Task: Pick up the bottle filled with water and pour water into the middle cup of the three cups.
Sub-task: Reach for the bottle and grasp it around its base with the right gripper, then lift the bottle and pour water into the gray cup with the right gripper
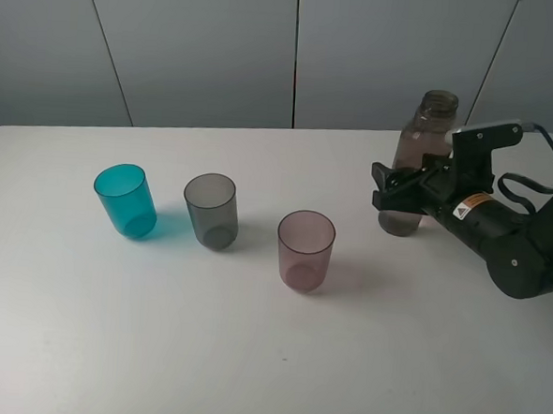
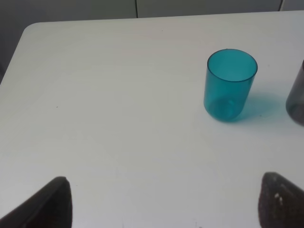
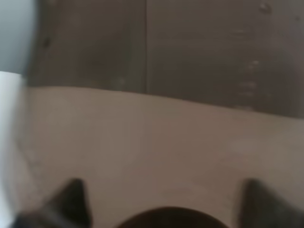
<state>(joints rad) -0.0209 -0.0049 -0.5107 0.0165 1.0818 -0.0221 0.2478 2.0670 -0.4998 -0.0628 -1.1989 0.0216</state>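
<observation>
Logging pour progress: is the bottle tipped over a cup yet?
No, the bottle stands upright on the table, well apart from the pink cup nearest it, with the right gripper at its side.

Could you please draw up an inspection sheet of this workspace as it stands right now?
Surface: white table, no spills seen.
Job's things: tall slim translucent smoky brown-grey plastic bottle, upright and uncapped, at the right. Teal-blue plastic tumbler, smoky grey plastic tumbler in the middle and pinkish-mauve plastic tumbler, all upright in a row, apart, no water seen in them.
Clutter: nothing seen.
Grippers: right gripper shut on the bottle's lower half. Left gripper open over bare table, short of the teal-blue tumbler.
Cables: black cable looping behind the right gripper, clear of the tumblers.
Surroundings: grey panelled wall behind the table.
</observation>
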